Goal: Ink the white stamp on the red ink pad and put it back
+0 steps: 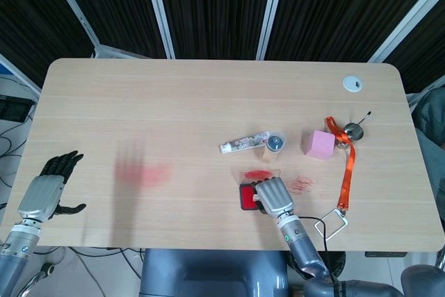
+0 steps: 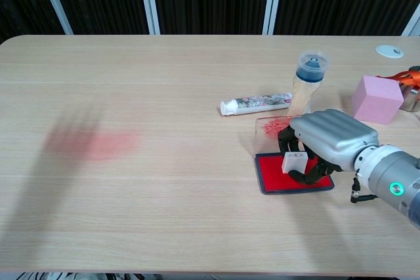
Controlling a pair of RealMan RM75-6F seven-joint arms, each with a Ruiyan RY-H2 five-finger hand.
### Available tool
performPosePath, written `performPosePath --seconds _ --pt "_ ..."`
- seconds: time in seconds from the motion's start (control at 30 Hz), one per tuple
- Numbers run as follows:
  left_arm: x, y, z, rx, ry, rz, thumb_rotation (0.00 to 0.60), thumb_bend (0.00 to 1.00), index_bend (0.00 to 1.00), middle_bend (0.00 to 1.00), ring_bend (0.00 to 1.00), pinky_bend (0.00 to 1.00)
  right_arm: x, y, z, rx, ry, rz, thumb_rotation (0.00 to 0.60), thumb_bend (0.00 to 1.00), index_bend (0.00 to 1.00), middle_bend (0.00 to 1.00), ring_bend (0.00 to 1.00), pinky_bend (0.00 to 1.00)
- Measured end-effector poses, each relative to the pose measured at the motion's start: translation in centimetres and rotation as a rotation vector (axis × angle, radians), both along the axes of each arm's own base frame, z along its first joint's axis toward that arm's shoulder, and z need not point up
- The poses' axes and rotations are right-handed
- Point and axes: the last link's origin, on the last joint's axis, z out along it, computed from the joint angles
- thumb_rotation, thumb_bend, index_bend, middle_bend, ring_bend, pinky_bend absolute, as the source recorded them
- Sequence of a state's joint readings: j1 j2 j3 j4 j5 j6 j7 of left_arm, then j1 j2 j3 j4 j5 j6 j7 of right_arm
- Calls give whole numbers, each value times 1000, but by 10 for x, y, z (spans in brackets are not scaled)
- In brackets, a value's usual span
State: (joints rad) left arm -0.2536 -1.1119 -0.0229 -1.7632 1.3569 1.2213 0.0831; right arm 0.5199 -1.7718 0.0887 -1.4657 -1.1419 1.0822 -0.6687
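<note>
Nearest, at the table's front edge on the right side: the right hand [image 2: 331, 141], silver-backed with dark fingers curled down around the white stamp [image 2: 294, 161]. It holds the stamp upright with its base on the red ink pad [image 2: 279, 176]. From overhead the same hand [image 1: 272, 196] covers most of the pad [image 1: 246, 197], and only a white edge of the stamp can be seen there.

Over the front left corner of the table [image 1: 174, 116]: the left hand [image 1: 47, 189], held above the top with fingers spread apart and nothing in them. It shows only in the head view.

Just behind the ink pad: a clear plastic lid [image 2: 270, 127] smeared with red ink, lying flat. To the right of the pad, a patch of red scribbled ink marks [image 1: 301, 184] on the wood.

On the left half of the table: a faint pink-red smudge [image 2: 98, 143].

Mid-table: a patterned tube with a white cap [image 2: 256, 103], lying on its side, cap end leftward. Touching or just beside its right end, a small upright bottle with a blue cap [image 2: 308, 84].

Right of the bottle: a pink cube [image 2: 377, 98]. Beyond it, a small metal object [image 1: 354, 129] with an orange strap [image 1: 345, 165] running toward the front edge, ending at a wire loop [image 1: 332, 225].

Far right corner: a round white grommet [image 1: 352, 83].
</note>
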Motion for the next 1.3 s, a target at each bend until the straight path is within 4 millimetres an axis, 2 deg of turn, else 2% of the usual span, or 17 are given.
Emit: performPosePath --seconds 0.57,1.3 --pt "0 0 0 0 0 -2 600 5 0 0 0 0 16 -7 16 -47 -38 23 600 683 812 670 569 591" --pt "0 0 -1 -3 -1 0 600 5 0 0 0 0 -2 -3 0 -23 -15 -21 600 684 812 670 569 591"
